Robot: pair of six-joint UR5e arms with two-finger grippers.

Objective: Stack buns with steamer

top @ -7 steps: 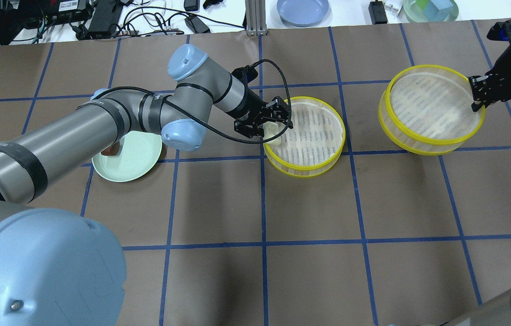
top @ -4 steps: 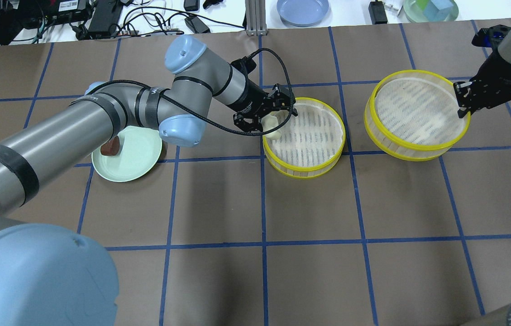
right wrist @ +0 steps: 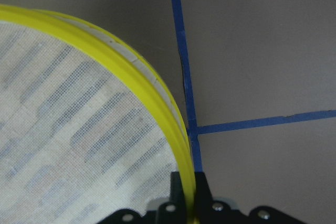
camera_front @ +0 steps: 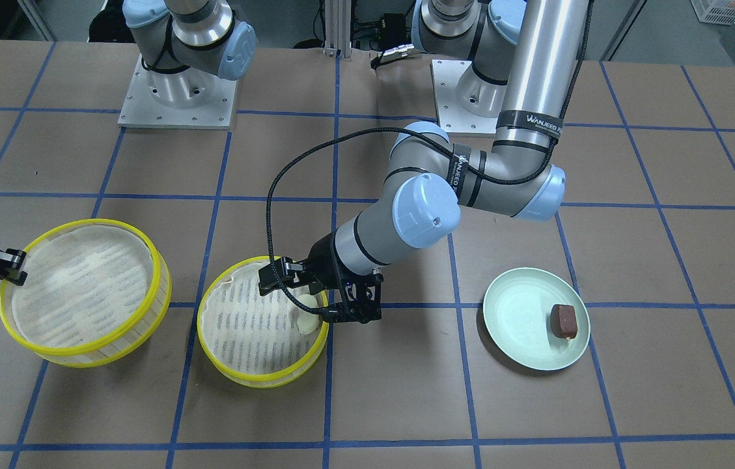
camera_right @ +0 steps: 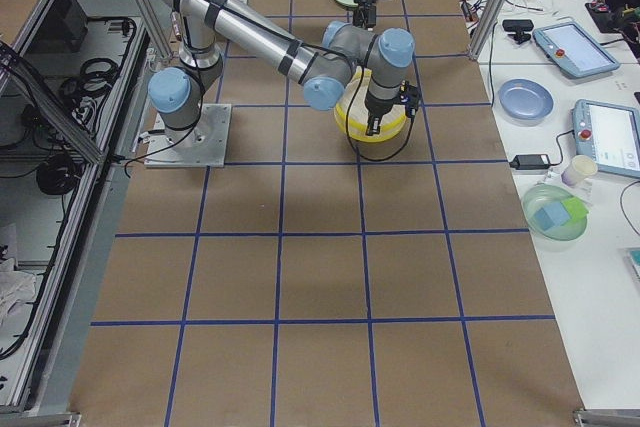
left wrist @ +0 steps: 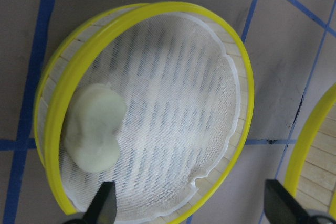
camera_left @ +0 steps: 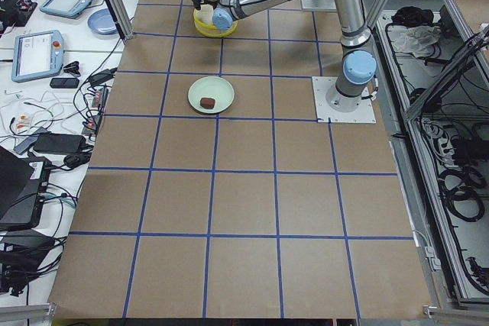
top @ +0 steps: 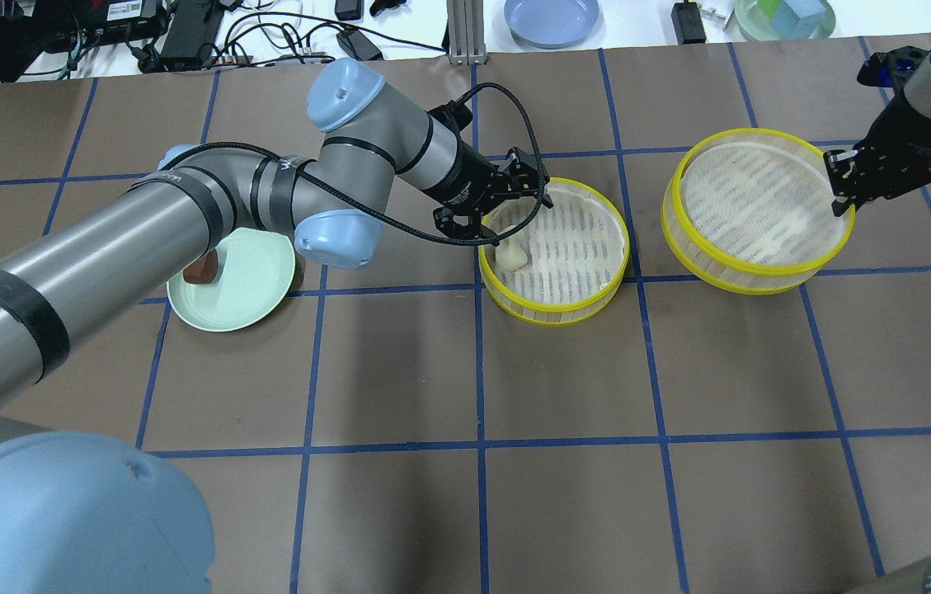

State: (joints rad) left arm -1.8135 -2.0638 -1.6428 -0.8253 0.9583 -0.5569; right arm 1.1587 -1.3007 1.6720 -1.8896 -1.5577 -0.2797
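The left end effector is spread wide above the white bun in the middle tray. The right end effector pinches the other tray by its rim. That one-edge hold could slip and tip it.
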